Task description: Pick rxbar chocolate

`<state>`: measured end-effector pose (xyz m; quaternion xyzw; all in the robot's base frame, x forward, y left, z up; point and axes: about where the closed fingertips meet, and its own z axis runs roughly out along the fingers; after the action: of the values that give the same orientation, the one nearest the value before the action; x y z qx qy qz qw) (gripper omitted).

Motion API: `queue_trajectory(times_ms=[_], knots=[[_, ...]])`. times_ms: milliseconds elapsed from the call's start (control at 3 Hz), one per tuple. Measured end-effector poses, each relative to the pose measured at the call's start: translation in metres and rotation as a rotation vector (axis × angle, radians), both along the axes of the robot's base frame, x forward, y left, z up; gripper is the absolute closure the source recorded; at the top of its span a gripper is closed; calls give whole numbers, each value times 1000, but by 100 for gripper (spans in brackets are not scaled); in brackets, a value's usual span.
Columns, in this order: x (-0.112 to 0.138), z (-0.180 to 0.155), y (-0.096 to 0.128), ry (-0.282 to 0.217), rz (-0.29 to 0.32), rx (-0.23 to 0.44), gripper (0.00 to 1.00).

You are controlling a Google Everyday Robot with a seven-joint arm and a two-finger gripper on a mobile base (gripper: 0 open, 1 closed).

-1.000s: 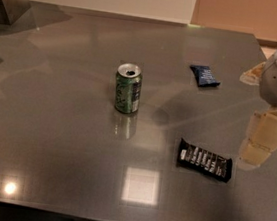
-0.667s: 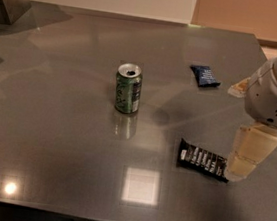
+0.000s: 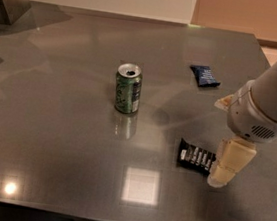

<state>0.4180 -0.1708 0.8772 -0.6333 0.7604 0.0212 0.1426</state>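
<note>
Flat on table [image 3: 66, 124]: rxbar chocolate [image 3: 196, 156], right end hidden behind gripper [image 3: 221, 175], rest stretching toward its 9 o'clock. Grip opening: fully open. Counted: one bar, one green can [image 3: 128, 88], one blue packet [image 3: 204, 76].

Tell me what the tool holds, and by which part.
Nothing, so by no part. The tool is still above the table, open and coming down toward the bar, which lies flat on the table; there is no grip yet.
</note>
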Motion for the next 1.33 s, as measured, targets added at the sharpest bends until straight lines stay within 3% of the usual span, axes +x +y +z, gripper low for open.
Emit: queue_trajectory(times_ms=[1000, 1333], knots=[[-2, -43, 6, 51, 11, 24, 0], [-3, -49, 5, 55, 15, 17, 17]])
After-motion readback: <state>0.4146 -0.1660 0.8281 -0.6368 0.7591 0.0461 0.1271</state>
